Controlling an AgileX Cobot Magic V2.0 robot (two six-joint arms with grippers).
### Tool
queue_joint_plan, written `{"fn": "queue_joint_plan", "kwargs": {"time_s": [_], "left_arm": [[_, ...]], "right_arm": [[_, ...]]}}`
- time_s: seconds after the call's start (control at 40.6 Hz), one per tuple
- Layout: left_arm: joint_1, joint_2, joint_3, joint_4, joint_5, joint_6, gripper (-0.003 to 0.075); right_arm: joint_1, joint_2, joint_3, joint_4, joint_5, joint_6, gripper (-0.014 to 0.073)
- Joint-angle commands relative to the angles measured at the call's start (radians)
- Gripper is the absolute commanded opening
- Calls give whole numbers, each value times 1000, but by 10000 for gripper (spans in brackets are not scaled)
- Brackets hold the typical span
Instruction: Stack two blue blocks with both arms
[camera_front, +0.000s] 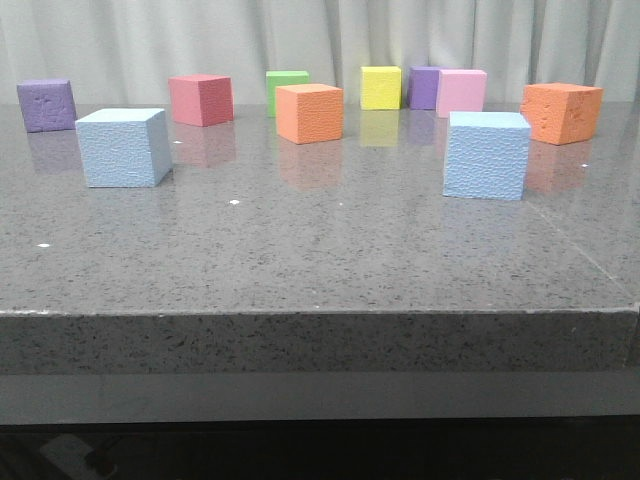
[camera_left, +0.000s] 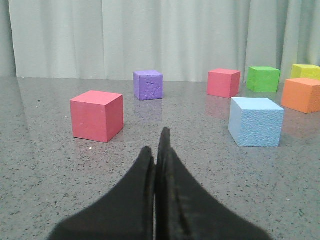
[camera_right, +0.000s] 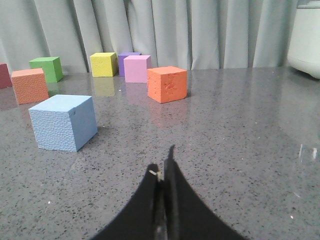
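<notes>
Two pale blue blocks rest apart on the grey table. One blue block (camera_front: 125, 147) sits at the left and shows in the left wrist view (camera_left: 256, 121). The other blue block (camera_front: 487, 155) sits at the right and shows in the right wrist view (camera_right: 64, 122). My left gripper (camera_left: 156, 145) is shut with nothing in it, low over the table, short of its block. My right gripper (camera_right: 162, 162) is likewise shut and empty, with its block well ahead and off to one side. Neither gripper appears in the front view.
Other cubes stand along the back: purple (camera_front: 46, 104), red (camera_front: 201, 99), green (camera_front: 287, 87), orange (camera_front: 309, 113), yellow (camera_front: 380, 87), purple (camera_front: 423, 87), pink (camera_front: 461, 92), orange (camera_front: 561, 112). A red cube (camera_left: 97, 115) lies near the left gripper. The table's front edge (camera_front: 320, 312) is near the camera.
</notes>
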Motion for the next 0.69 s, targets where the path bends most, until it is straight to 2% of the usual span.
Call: {"fn": "queue_joint_plan", "kwargs": {"time_s": [0.0,0.493,0.665], "left_arm": [[2,-18,2,-8,-83,2,-20],[2,-18,2,-8,-91,2,-20],[2,-18,2,-8,-108,2,-20]], "right_arm": [[-2,-19,-5,-10,-84,-2,-67],[-2,-19,-5,-10,-84,-2,-67],[-2,-19,-5,-10,-127,-2,-67]]}}
